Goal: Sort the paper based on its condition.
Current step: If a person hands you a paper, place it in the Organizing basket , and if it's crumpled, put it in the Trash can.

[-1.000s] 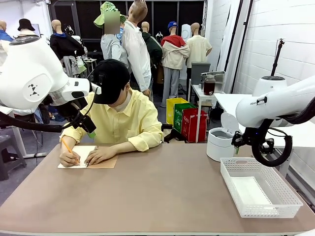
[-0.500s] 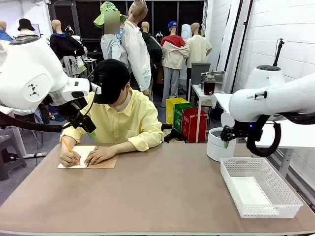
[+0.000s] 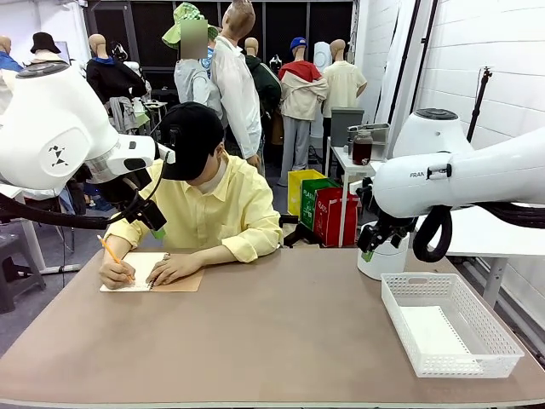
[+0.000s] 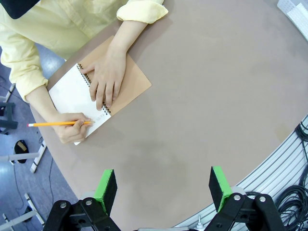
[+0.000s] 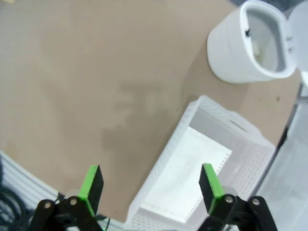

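A flat white sheet of paper [image 3: 428,331] lies in the white mesh basket [image 3: 502,341] at the table's right; the right wrist view shows the same sheet [image 5: 190,166] in the basket [image 5: 216,113]. My right gripper [image 5: 150,186] hangs open and empty above the basket's near edge and the bare tabletop. In the front view it [image 3: 370,245] hovers in front of the white bin. High over the table's left side, my left gripper [image 4: 162,188] is open too, with nothing between its green pads. A person writes with a pencil [image 4: 57,124] in a spiral notebook [image 4: 130,82].
A white bin [image 3: 381,253] with its lid up stands behind the basket, and its opening [image 5: 262,33] faces the right wrist camera. The person leans over the far left of the table, both hands on the notebook [image 3: 153,273]. The brown tabletop [image 3: 281,332] stretches between notebook and basket.
My right arm has swung left, from over the basket's far side to in front of the bin. The person's pencil hand has shifted slightly. My left arm has not moved.
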Robot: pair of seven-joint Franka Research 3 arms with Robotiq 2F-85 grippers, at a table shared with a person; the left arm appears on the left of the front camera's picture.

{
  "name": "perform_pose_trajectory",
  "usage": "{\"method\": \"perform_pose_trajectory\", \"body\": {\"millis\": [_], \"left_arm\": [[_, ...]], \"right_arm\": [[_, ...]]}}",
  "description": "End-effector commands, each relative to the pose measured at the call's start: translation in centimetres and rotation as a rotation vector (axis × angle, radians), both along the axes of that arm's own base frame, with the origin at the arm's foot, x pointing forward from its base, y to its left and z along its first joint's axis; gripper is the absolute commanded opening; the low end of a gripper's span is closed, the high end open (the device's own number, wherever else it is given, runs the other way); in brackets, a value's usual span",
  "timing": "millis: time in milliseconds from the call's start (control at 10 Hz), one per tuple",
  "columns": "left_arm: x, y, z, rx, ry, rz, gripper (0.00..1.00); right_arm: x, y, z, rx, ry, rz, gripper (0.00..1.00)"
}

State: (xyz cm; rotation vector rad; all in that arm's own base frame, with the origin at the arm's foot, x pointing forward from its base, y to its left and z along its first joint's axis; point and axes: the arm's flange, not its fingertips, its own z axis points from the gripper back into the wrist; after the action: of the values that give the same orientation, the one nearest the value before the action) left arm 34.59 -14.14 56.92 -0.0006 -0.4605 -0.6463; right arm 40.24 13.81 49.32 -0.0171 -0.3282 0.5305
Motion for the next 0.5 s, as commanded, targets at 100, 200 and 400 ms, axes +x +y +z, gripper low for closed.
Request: {"method": "perform_pose_trajectory", "body": {"millis": [100, 200, 400], "left_arm": [[0.02, 0.1, 0.08, -0.003, 0.0, -0.001, 1.0], [0.02, 0.1, 0.08, -0.003, 0.0, -0.001, 1.0], [0.02, 0.1, 0.08, -0.003, 0.0, -0.001, 1.0]], "right_arm": [[0.18, -0.07, -0.24, -0.008, 0.028, -0.025, 1.0], [0.18, -0.07, -0.24, -0.008, 0.028, -0.025, 1.0], [-0.06, -0.14, -0.2, -0.003, 0.012, -0.005, 1.0]]}}
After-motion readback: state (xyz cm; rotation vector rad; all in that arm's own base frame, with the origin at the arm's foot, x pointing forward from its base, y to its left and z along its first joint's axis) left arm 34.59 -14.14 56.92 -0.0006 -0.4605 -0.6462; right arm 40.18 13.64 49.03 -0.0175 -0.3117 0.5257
